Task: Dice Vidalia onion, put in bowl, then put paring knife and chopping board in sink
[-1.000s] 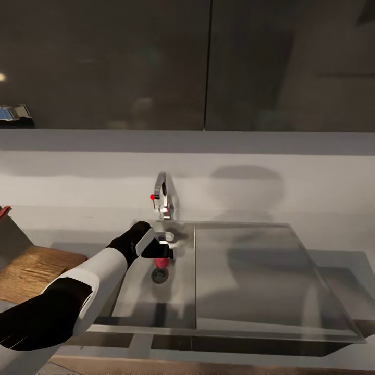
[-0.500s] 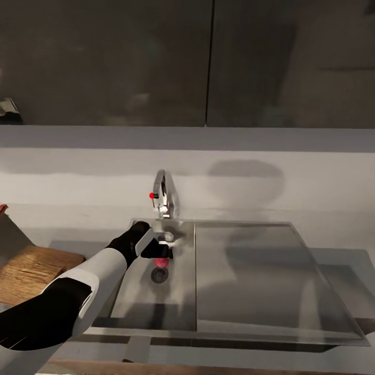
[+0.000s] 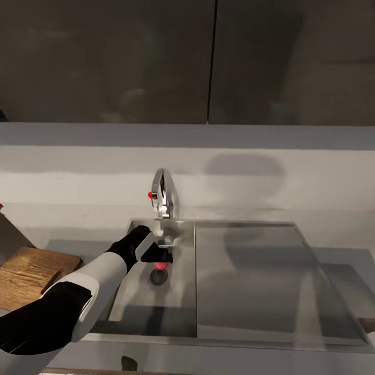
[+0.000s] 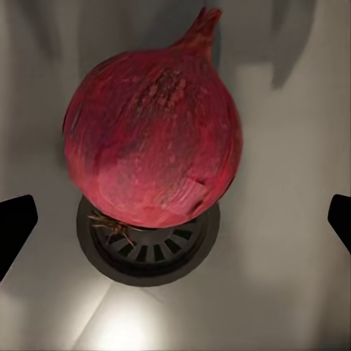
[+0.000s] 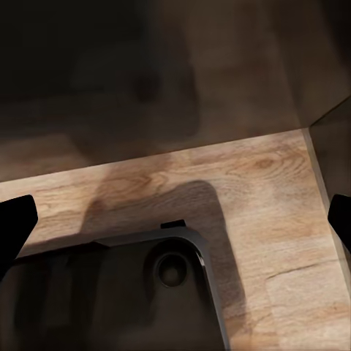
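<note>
The Vidalia onion (image 4: 152,139), red-skinned with a pointed tip, rests in the grey sink (image 3: 177,307) partly over the round drain (image 4: 150,245). In the head view a bit of the onion (image 3: 160,265) peeks out under my left gripper (image 3: 162,255), which hangs just above it. The left wrist view has the left gripper (image 4: 175,219) open, its dark fingertips (image 4: 14,227) wide apart on either side of the onion and clear of it. The chopping board (image 3: 28,273) lies on the countertop (image 3: 78,245) left of the sink. My right gripper (image 5: 175,219) is open over a wooden floor.
A chrome tap (image 3: 162,192) with a red dot stands behind the basin. The flat drainboard (image 3: 260,276) stretches to the right of the basin. Dark wall cabinets (image 3: 208,57) hang above. A dark robot part (image 5: 110,292) sits on the wooden floor (image 5: 256,190).
The head camera has shifted a little, sliding the scene up. My left gripper has sunk slightly toward the onion over the drain.
</note>
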Controlling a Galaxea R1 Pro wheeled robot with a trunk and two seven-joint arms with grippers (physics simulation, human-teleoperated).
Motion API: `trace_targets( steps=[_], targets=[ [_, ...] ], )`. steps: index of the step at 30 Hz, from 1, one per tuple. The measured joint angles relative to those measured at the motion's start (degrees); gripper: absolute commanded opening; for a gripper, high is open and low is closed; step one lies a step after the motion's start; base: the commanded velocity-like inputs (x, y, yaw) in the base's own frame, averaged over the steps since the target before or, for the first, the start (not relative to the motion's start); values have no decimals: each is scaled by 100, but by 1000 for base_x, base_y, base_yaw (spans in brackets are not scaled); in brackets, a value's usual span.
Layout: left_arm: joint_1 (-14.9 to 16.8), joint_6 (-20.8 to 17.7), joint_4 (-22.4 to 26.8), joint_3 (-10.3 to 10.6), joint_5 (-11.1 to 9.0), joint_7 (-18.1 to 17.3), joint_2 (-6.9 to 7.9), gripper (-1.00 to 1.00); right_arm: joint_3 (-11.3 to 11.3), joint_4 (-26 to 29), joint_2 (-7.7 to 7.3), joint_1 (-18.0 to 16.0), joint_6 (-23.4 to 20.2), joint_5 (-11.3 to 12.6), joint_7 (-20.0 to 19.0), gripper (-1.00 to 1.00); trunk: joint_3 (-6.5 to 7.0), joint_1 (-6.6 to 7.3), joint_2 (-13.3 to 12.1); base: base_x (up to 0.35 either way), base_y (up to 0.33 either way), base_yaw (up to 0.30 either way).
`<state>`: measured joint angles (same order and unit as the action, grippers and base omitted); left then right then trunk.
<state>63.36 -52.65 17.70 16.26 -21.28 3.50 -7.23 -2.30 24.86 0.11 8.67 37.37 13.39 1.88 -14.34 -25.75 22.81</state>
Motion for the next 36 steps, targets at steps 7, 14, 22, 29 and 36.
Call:
trace_targets(
  steps=[7,14,22,29,36],
  targets=[
    [-4,0,0,3,0,0,0,100,1,-1,0,0,0,0,2,100,-62,1,0,62,0,0],
    [-6,0,5,2,8,0,12,100,0,-1,0,0,0,0,2,100,-124,0,0,18,0,0],
    [-6,0,12,3,8,0,55,100,0,-1,0,0,0,0,3,100,-144,0,1,3,0,0],
    [-8,0,24,4,8,0,61,100,0,-1,0,0,0,0,2,100,-145,2,1,142,0,0],
    [-10,0,27,11,5,0,57,100,0,-1,0,0,0,0,3,100,-145,0,1,47,0,0]
  ],
)
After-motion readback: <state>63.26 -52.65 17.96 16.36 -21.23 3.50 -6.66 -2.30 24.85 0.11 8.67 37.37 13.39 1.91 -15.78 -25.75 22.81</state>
